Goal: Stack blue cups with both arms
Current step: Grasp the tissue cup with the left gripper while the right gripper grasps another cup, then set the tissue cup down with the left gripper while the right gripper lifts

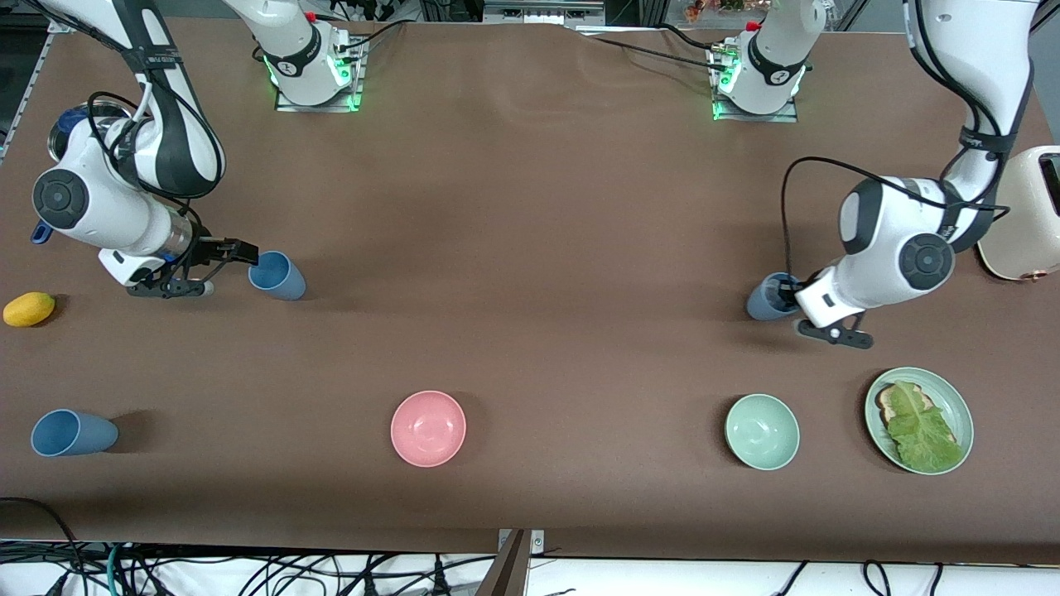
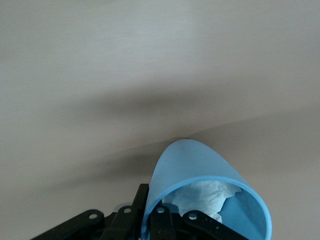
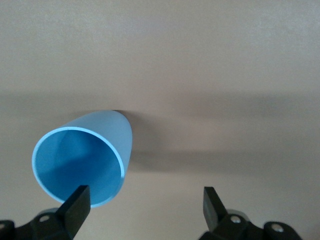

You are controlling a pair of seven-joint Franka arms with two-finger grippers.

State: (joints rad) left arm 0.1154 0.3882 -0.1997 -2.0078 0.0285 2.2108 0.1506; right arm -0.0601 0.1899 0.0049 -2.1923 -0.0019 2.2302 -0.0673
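Note:
A grey-blue cup (image 1: 768, 298) with crumpled white paper (image 2: 207, 196) inside is held at the left arm's end. My left gripper (image 1: 792, 291) is shut on its rim, one finger (image 2: 141, 202) outside the wall and one inside. A medium blue cup (image 1: 277, 276) stands at the right arm's end. My right gripper (image 1: 220, 266) is open beside it. In the right wrist view this cup (image 3: 85, 160) sits ahead of one finger (image 3: 76, 206), not between the two. Another blue cup (image 1: 71, 432) stands nearer the front camera.
A pink bowl (image 1: 428, 428), a pale green bowl (image 1: 762, 431) and a green plate (image 1: 959, 406) with toast and lettuce line the side nearest the front camera. A yellow fruit (image 1: 29, 309) lies by the right arm. A cream toaster (image 1: 1027, 217) stands by the left arm.

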